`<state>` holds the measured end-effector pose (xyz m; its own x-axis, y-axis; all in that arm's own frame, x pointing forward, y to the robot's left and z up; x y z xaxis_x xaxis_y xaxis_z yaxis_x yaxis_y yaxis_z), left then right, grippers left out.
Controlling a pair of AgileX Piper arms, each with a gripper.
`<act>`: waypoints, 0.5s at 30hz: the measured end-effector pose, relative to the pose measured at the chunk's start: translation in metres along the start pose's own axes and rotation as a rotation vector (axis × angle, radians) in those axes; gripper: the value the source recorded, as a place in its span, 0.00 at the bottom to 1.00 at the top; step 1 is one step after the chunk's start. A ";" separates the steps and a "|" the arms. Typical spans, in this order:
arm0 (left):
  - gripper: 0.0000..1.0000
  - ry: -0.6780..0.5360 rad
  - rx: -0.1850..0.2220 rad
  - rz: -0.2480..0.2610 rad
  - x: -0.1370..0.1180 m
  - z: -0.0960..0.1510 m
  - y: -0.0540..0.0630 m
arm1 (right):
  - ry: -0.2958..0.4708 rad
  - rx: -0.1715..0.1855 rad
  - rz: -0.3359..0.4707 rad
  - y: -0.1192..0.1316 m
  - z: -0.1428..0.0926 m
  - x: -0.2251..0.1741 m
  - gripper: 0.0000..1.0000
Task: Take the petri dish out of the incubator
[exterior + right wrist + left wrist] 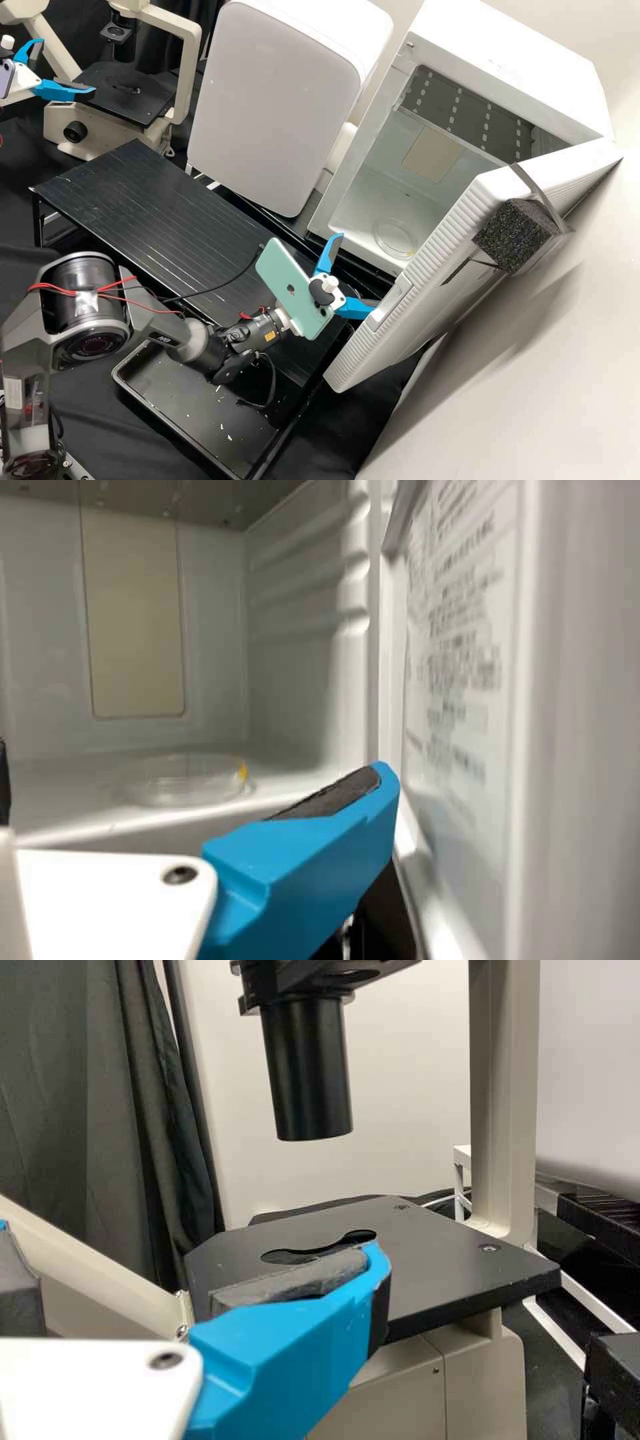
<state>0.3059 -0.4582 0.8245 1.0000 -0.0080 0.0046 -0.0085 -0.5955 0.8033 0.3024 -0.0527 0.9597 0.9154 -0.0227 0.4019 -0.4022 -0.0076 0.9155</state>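
Observation:
In the high view, the clear petri dish lies on the floor of the white incubator, near its front opening. My right gripper stands open in front of the opening, outside and short of the dish, between the incubator and its swung-out door. The right wrist view shows the petri dish flat on the incubator floor, a yellow mark on its rim, beyond my right gripper; nothing is between the fingers. Far off at the upper left, my left gripper is open beside the microscope. In its wrist view, the left gripper holds nothing.
The incubator door stands wide open, close to my right gripper's lower finger. A black ribbed rack runs across the middle, with a black tray in front. The microscope stage lies ahead of my left gripper. A white appliance stands left of the incubator.

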 end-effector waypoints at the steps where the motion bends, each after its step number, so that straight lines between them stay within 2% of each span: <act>1: 1.00 0.000 0.000 0.000 0.000 0.000 0.000 | 0.007 0.005 0.006 0.003 -0.001 0.006 1.00; 15: 1.00 0.000 0.000 0.000 0.000 0.000 0.000 | -0.021 0.002 -0.069 -0.014 0.000 0.055 1.00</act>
<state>0.3059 -0.4582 0.8245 1.0000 -0.0080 0.0046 -0.0085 -0.5955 0.8033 0.3588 -0.0538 0.9691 0.9404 -0.0426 0.3374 -0.3381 -0.0118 0.9410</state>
